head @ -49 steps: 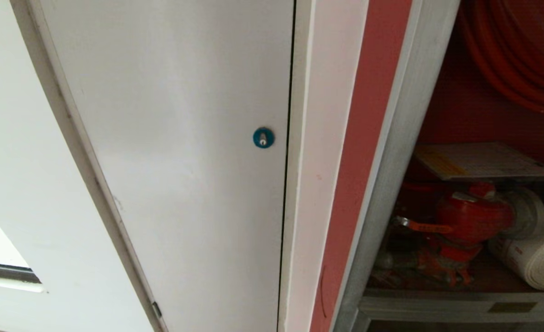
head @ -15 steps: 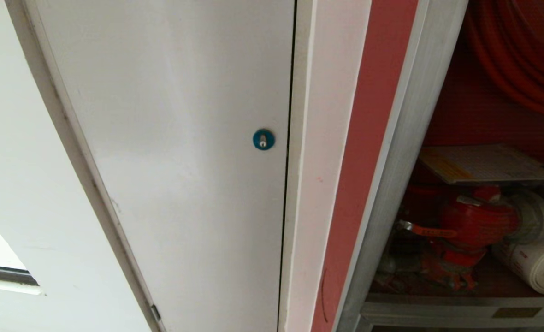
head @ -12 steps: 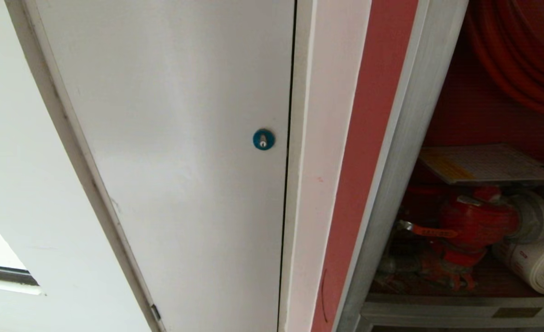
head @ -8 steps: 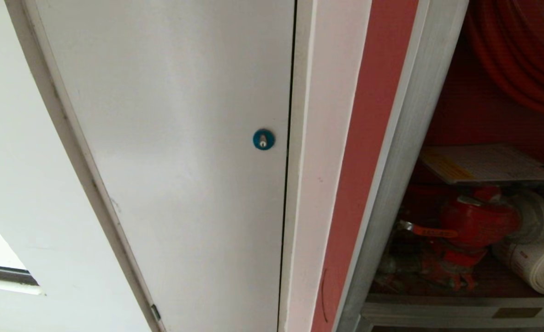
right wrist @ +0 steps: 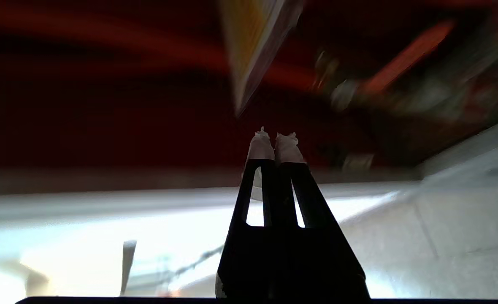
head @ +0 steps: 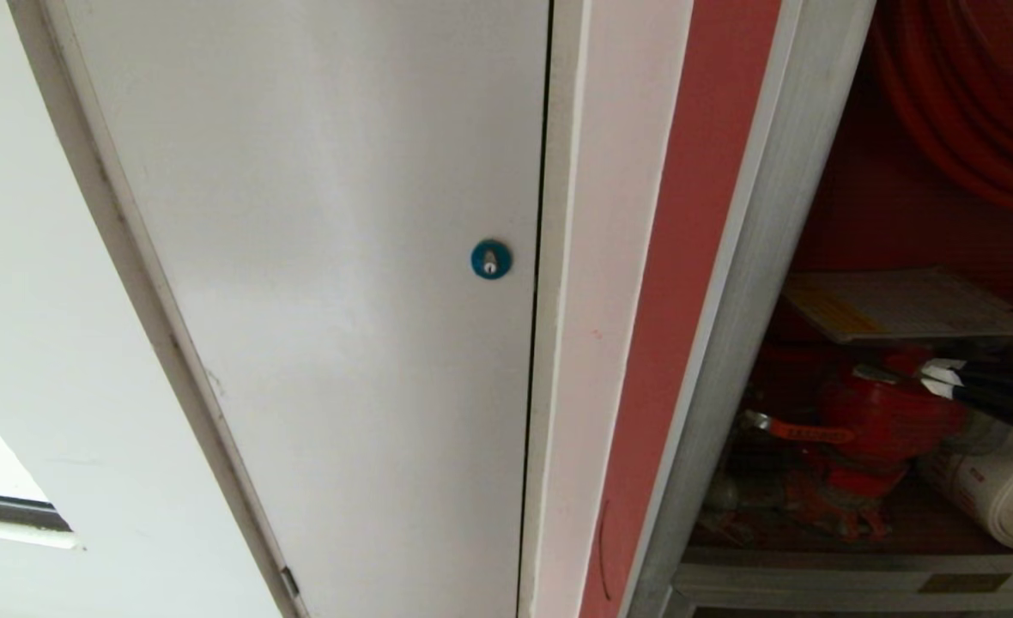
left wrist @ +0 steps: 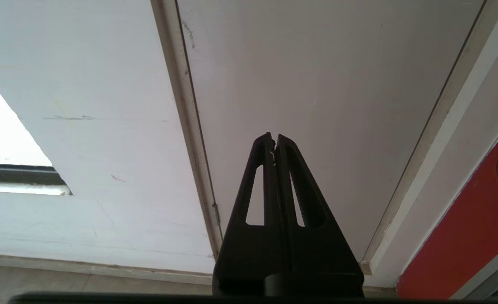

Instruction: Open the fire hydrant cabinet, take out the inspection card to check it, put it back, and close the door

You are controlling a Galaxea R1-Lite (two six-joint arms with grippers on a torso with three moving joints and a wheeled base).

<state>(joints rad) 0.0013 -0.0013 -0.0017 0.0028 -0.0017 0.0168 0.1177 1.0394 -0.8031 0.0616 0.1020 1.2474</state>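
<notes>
- Black, white-tipped: the right gripper enters the head view from the right edge, fingers pressed together and empty, just in front of the red valve and below the card.
- The card lies flat inside the open cabinet, above the valve, its yellow band toward the frame; the right wrist view shows it close beyond the tips.
- White rolled hose sits low right; the red hose reel hangs above.
- The left gripper is parked and closed, facing the white panel with its blue lock. The door itself is out of view.
- Risks, as I judge them: closed fingers could shove the card deeper or off its perch; the laminate looks slick and thin, so a shallow pinch may slip; coming in low could knock the valve.
</notes>
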